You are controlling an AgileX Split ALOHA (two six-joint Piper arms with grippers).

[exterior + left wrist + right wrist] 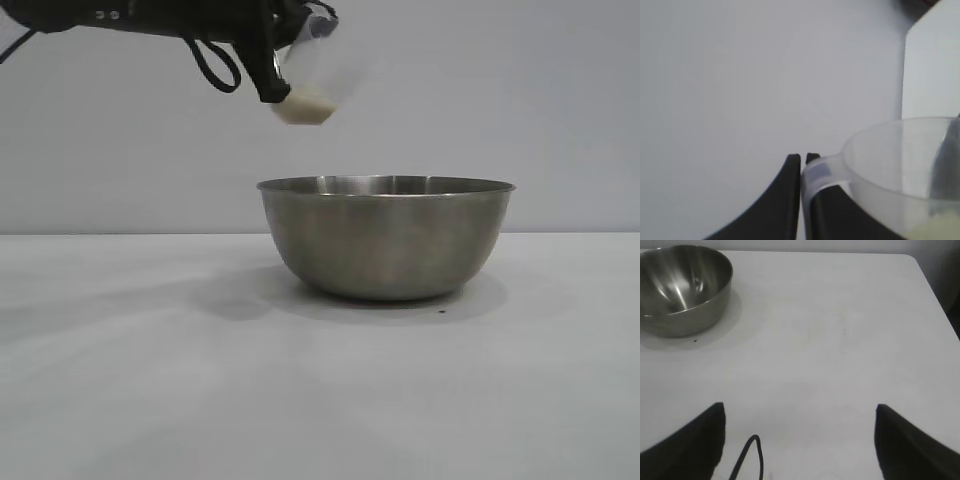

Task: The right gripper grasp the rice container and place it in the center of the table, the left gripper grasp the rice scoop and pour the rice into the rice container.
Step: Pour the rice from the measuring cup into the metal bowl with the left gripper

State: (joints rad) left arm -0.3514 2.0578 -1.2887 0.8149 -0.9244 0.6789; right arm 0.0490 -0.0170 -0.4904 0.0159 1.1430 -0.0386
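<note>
One rice container (386,238) sits on the table (150,380). Above its rim, the left gripper (802,165) pinches one rice scoop (312,75); its rice (302,108) looks blurry. The right gripper (800,440) is spread wide, well apart from the container.

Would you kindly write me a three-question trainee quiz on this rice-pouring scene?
1. True or false: the scoop hangs above the bowl, over its left rim in the exterior view.
2. What grips the scoop's handle? A) the left gripper B) the right gripper C) nothing
3. Fill in: the rice lies in the ____.

Key:
1. True; the scoop is in the air, clear of the rim.
2. A; its fingers are shut on the loop handle, while the right gripper stands open over the table, apart from the bowl.
3. Scoop; the bowl's inside looks bare in the right wrist view.
</note>
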